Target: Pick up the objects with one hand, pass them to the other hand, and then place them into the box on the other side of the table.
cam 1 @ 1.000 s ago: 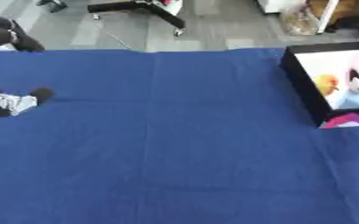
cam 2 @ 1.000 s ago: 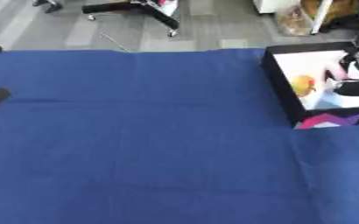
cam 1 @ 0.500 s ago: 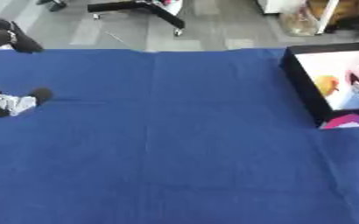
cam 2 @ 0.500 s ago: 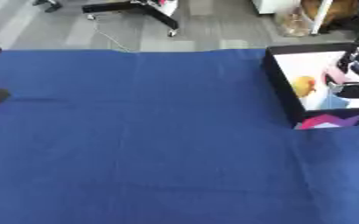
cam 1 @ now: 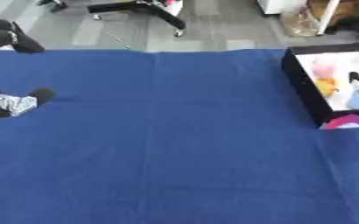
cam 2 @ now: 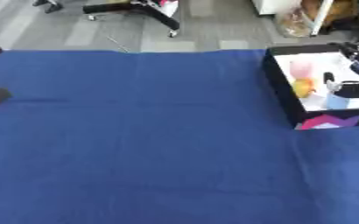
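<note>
Right hand [cam 2: 350, 87] has stayed at about the same height over the box [cam 2: 280, 89] since earlier. It hangs over a blue object [cam 2: 337, 101], finger state unclear. Yellow [cam 2: 303, 87] and pink [cam 2: 300, 68] objects already inside. Left hand [cam 1: 10, 104] idles at surface [cam 1: 167, 144] edge, fingers unreadable.
</note>
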Available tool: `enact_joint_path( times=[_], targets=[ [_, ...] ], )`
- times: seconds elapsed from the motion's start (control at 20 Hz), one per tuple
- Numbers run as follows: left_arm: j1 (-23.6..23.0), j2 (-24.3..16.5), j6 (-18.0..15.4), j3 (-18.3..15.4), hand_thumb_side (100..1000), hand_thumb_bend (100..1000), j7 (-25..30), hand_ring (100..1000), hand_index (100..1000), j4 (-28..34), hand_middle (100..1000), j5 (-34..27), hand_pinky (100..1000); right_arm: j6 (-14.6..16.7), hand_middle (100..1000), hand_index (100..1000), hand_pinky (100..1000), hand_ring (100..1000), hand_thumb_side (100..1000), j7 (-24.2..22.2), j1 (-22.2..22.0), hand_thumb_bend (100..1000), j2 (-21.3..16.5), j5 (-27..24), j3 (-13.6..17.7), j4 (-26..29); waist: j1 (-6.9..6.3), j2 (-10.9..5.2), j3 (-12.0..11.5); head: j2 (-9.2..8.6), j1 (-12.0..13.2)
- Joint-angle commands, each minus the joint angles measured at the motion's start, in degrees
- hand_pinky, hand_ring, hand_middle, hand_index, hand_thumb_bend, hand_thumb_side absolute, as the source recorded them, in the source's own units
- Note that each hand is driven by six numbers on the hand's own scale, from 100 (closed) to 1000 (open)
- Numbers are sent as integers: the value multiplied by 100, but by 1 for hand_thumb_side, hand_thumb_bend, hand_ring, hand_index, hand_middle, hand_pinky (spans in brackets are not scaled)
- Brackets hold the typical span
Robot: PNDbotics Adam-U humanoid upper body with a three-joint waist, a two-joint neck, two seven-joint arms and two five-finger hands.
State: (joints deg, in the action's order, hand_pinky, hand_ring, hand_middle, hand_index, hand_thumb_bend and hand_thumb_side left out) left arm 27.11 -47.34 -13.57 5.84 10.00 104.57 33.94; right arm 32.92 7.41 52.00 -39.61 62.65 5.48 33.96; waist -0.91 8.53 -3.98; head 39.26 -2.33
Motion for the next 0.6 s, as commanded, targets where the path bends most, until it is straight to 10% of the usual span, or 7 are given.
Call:
enact_joint_path(
  times=[0.05,0.6],
  targets=[
    [36,-152,5,-92,486,414,9,585,733,53,564,17,784,28,874,1000,1000,946,274,-57,140,100,-204,-77,-13,172,15,-125,-4,9,13],
    [-34,-146,42,-154,486,410,-36,582,732,47,561,12,782,160,859,988,1000,943,198,-78,94,100,-269,-249,-20,364,14,-134,3,-1,48]
  ],
)
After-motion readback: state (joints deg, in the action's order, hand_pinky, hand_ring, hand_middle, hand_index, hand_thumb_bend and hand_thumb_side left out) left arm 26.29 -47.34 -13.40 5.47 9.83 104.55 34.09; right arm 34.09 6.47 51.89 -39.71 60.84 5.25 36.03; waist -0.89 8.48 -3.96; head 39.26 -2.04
